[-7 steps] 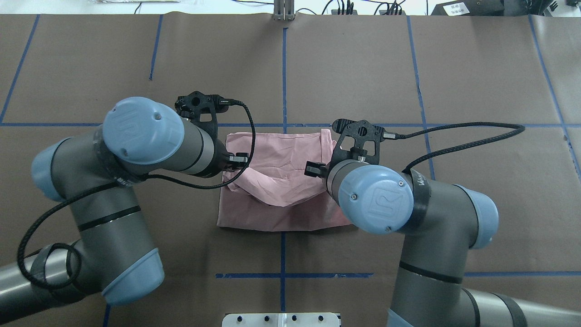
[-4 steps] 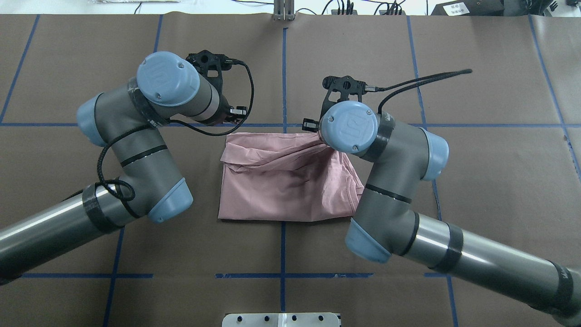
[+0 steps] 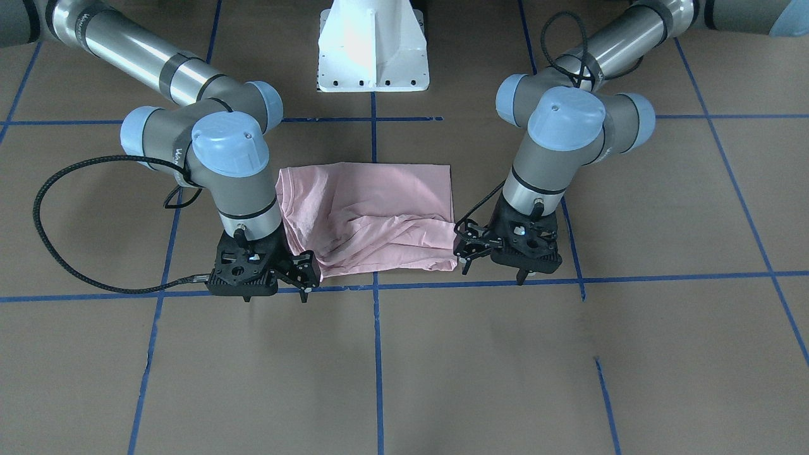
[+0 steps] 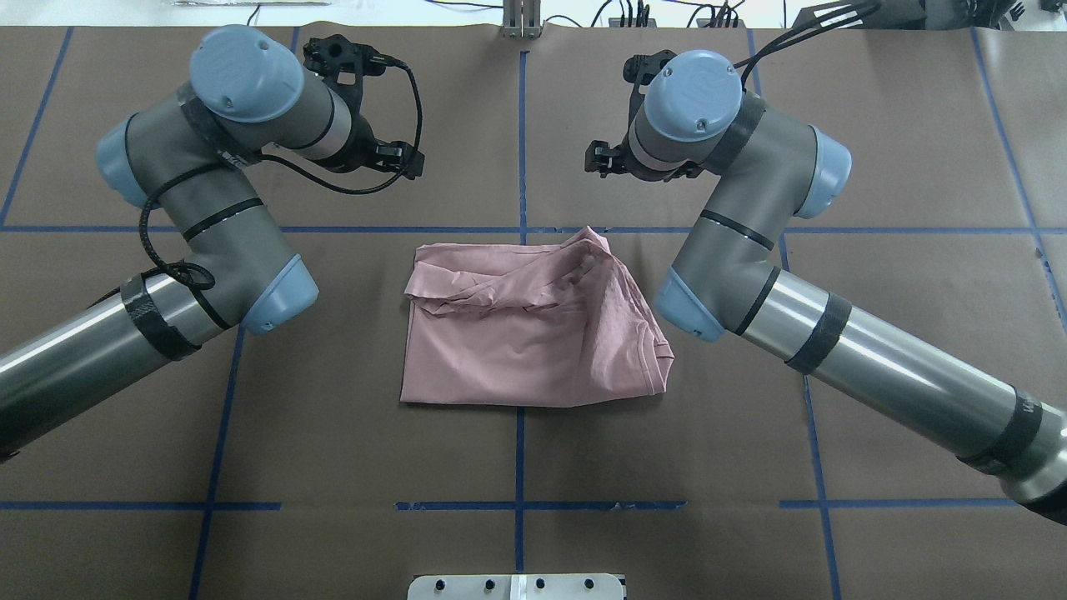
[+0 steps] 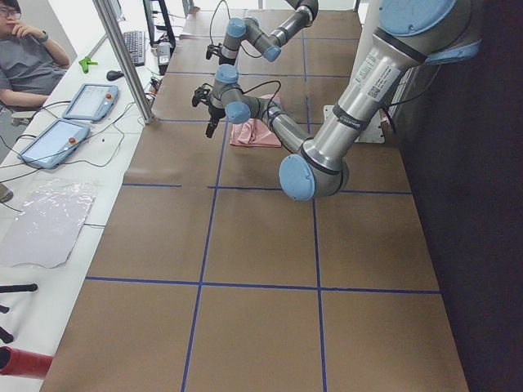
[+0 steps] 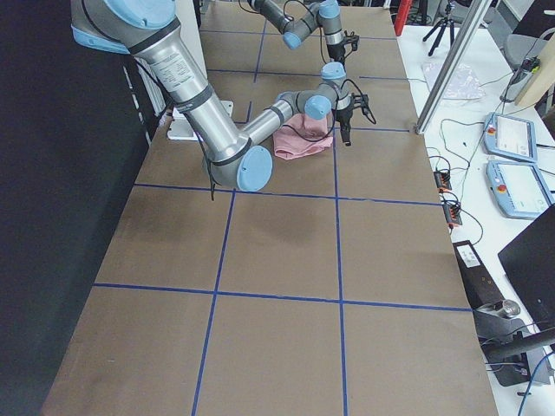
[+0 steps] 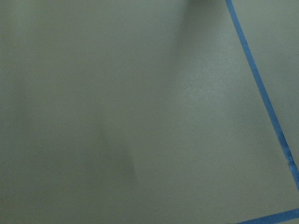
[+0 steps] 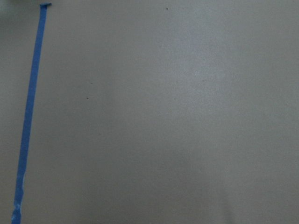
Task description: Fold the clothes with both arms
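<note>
The pale pink T-shirt (image 4: 525, 350) lies folded in a rough rectangle at the table's middle, its far edge rumpled; it also shows in the front view (image 3: 379, 202). Its print is hidden. My left gripper (image 4: 406, 160) is open and empty, beyond the shirt's far left corner; in the front view (image 3: 466, 249) it hangs just beside that corner. My right gripper (image 4: 602, 158) is open and empty beyond the far right corner, and in the front view (image 3: 303, 273) it is next to the cloth. Both wrist views show only brown paper and blue tape.
Brown paper with blue tape lines (image 4: 521, 125) covers the table. The white pedestal base (image 3: 373, 57) stands at the robot's side. A metal post (image 4: 521, 21) stands at the far edge. An operator (image 5: 29, 57) sits past it with tablets (image 5: 86, 102).
Both grippers carried the shirt's edge away from the robot to the far side, let go of it, and moved on beyond the shirt. The cloth now lies folded over itself.
</note>
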Robot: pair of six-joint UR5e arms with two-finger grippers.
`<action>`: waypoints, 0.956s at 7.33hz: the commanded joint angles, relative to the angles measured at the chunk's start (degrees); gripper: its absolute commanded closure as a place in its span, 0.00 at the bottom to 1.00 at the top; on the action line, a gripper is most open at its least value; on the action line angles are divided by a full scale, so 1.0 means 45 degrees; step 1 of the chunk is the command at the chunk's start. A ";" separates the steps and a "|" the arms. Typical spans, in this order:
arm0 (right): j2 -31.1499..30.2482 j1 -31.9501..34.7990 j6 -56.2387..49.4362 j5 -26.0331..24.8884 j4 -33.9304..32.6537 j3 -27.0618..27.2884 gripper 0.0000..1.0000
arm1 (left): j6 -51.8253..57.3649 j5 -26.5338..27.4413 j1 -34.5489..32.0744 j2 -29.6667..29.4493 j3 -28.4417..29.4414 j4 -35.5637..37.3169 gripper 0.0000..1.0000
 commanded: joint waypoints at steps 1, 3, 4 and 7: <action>-0.0685 0.0667 -0.0389 0.1369 -0.0034 0.0975 0.00 | 0.0324 -0.0082 -0.0042 0.1293 -0.2016 0.0188 0.00; -0.2246 0.2185 -0.2935 0.3063 -0.0963 0.2770 0.00 | 0.2659 -0.0140 -0.0721 0.2095 -0.4240 0.2324 0.00; -0.2872 0.3199 -0.4902 0.3866 -0.2035 0.3669 0.00 | 0.3985 -0.0682 -0.1576 0.2506 -0.5180 0.3478 0.00; -0.4844 0.6868 -1.1772 0.5628 -0.3411 0.3816 0.00 | 1.0637 -0.2385 -0.5693 0.4360 -0.5309 0.4369 0.00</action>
